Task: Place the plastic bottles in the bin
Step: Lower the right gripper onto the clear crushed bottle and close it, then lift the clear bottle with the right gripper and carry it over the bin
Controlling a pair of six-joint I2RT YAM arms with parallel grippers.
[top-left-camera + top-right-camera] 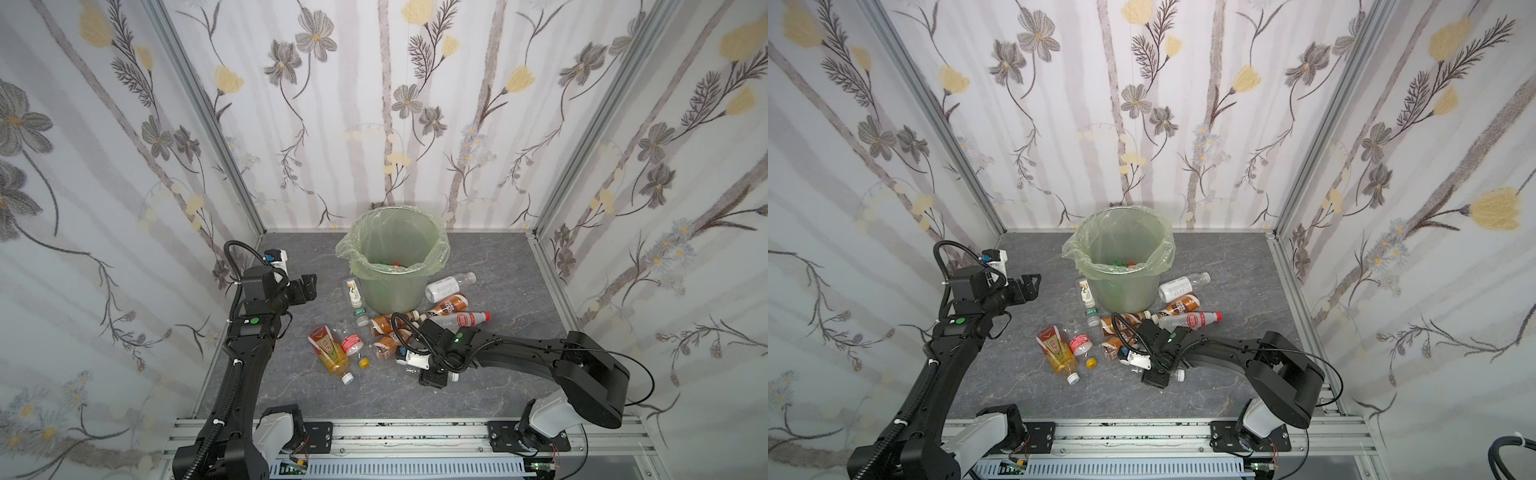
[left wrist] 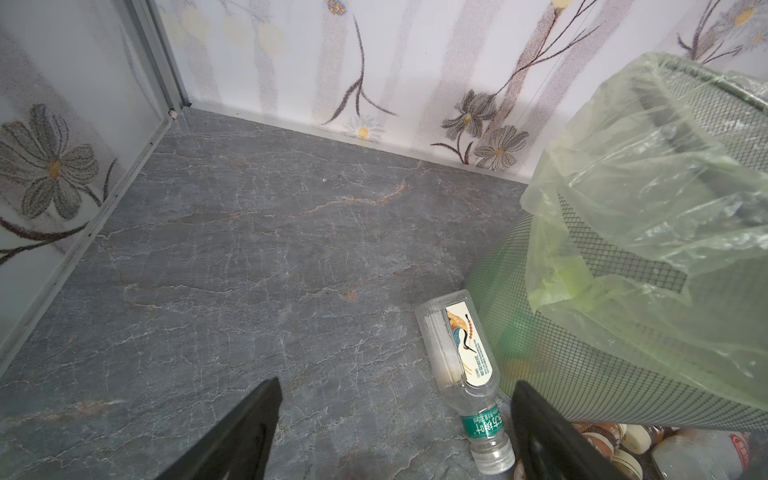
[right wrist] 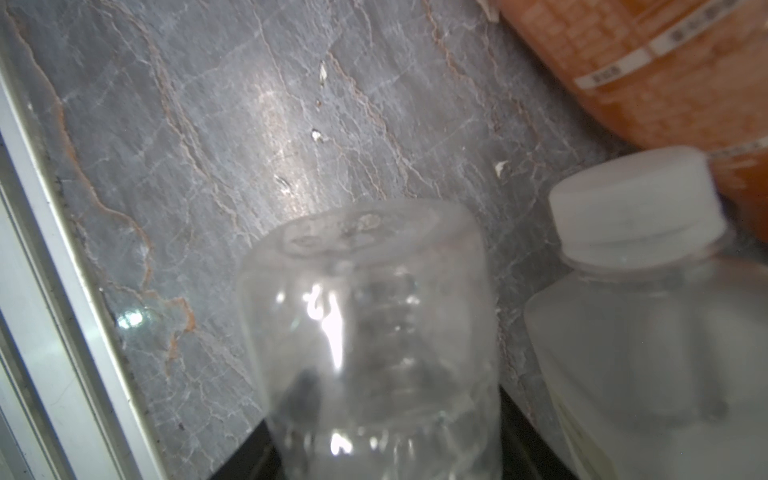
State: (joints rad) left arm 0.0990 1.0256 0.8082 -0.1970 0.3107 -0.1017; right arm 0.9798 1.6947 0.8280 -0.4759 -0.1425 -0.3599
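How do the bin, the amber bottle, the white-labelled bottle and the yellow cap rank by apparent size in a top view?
1. bin, by far the largest.
2 and 3. amber bottle and white-labelled bottle: they look alike, and the amber one lies nearer the camera, so I won't rank them.
4. yellow cap, smallest.

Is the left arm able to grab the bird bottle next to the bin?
Probably yes. The left gripper hangs open close by the bird bottle, with only bare floor between them. The bin crowds the bottle's far side, though.
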